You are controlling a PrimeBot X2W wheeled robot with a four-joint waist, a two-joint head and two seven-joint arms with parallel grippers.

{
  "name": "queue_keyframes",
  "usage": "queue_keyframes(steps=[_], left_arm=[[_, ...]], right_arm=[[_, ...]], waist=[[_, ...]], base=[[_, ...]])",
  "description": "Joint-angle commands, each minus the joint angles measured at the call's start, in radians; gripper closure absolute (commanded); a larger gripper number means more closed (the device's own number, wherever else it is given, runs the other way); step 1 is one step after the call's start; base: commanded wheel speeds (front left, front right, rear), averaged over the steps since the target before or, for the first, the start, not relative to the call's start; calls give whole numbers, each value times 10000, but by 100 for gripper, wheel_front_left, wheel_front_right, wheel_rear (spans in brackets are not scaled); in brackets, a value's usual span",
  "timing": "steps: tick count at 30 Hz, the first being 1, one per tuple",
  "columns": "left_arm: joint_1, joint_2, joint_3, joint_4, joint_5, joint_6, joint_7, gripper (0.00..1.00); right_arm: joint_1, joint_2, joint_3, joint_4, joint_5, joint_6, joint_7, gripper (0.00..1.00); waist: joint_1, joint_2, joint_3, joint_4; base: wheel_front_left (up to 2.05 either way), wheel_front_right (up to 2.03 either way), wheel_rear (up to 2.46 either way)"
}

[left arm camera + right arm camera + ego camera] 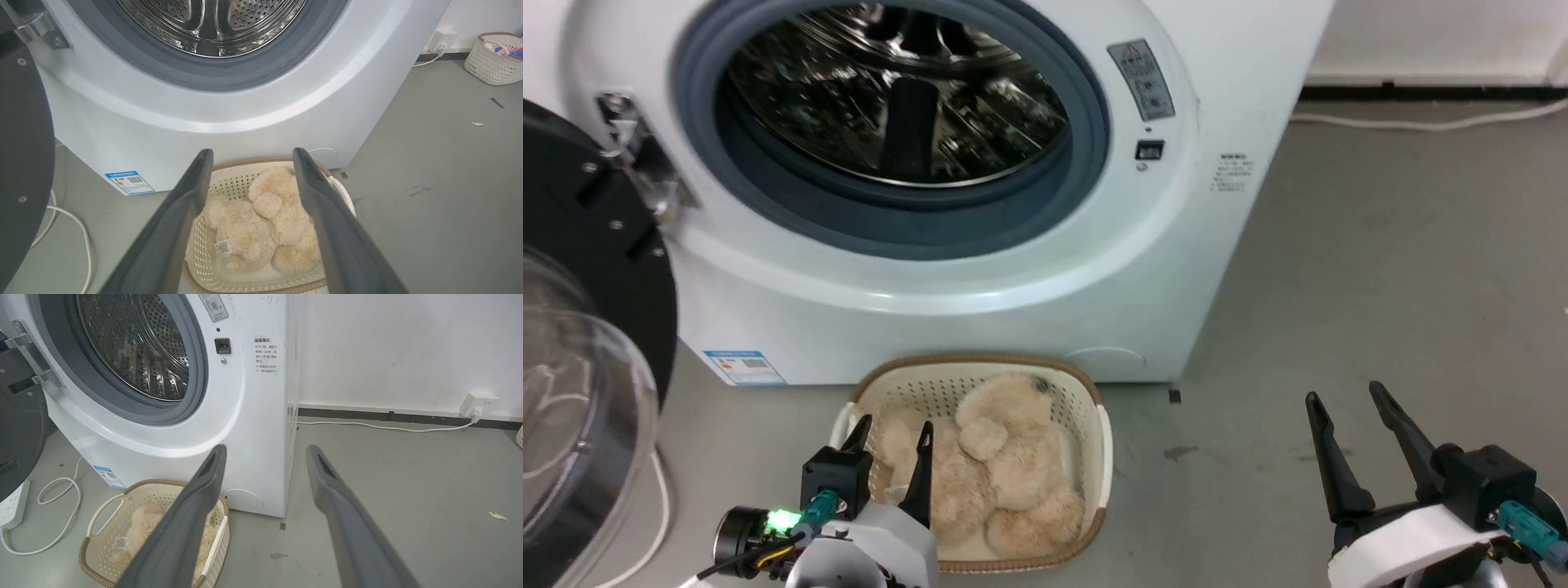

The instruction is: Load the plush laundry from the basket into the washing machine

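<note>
Okay, reach step: left hand [894, 425] spread, empty, over the basket [980, 360] at its seven o'clock edge; teddy bear [1001, 465] lies inside, six o'clock of the open washing machine [1013, 282]; right hand [1343, 394] spread, idle. Next likely: drop, pinch the bear's body.

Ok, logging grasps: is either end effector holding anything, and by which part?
Nothing: left end effector and right end effector are open; the teddy bear lies in the basket.
</note>
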Motion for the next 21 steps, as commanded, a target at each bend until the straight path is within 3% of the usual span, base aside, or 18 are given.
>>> queue_keyframes(steps=[1,21], left_arm=[[-231,88,-48,278,-76,-65,-26,0],[-1682,783,-756,3209,-92,-56,558,0]], right_arm=[[-273,13,34,-23,165,2,-100,0],[-749,20,359,61,1245,4,-518,0]], waist=[[-1,0,248,-166],[-1,0,1758,-1111]], base=[[0,0,0],[0,0,0]])
